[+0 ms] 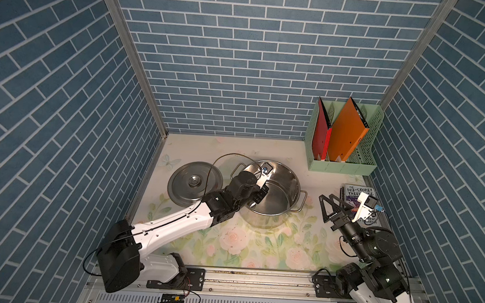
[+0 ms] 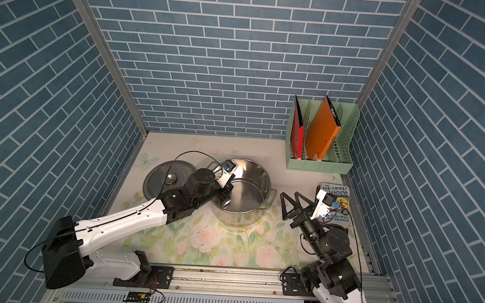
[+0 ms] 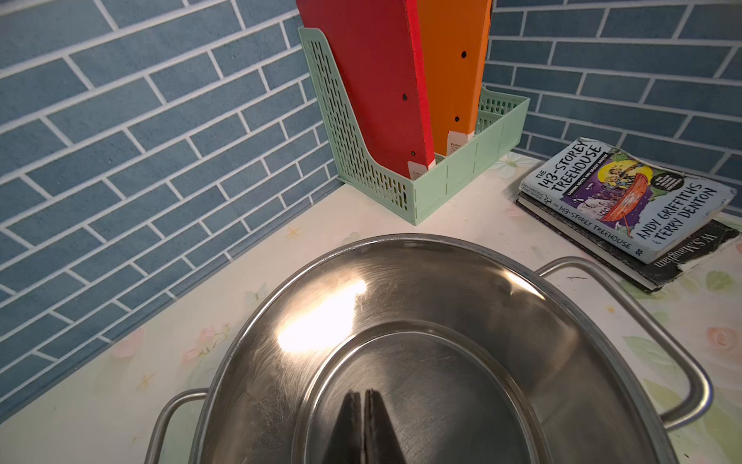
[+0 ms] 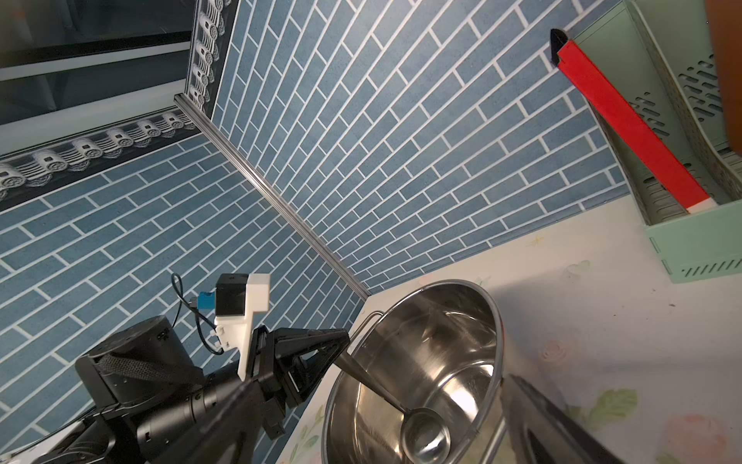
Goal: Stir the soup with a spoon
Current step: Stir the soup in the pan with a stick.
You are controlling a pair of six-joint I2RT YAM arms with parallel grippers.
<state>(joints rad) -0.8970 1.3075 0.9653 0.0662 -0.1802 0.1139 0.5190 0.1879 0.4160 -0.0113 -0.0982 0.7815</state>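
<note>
Left gripper [image 4: 341, 350] is clamped on the spoon [image 4: 425, 434], pinching the upper end of the handle between its closed fingers [image 3: 347, 426]. The spoon's long axis is slanted: handle high at the fingertips, bowl low and pointing away from the gripper, down into the pot [image 4: 498, 321]. The bowl sits near the pot floor, hollow side up, well clear of the fingers. Whether it touches the steel, I can't tell.

The spoon is grey metal, with a thin flat handle that narrows into a small oval bowl. The pot is brushed stainless with a rolled rim and wire loop handles. Its round domed lid [image 1: 194, 184] lies flat beside it on the floral tablecloth [image 1: 230, 243].

Right gripper [image 1: 326, 196] is spread wide and holds nothing, off to the side near the books [image 1: 357, 191].
</note>
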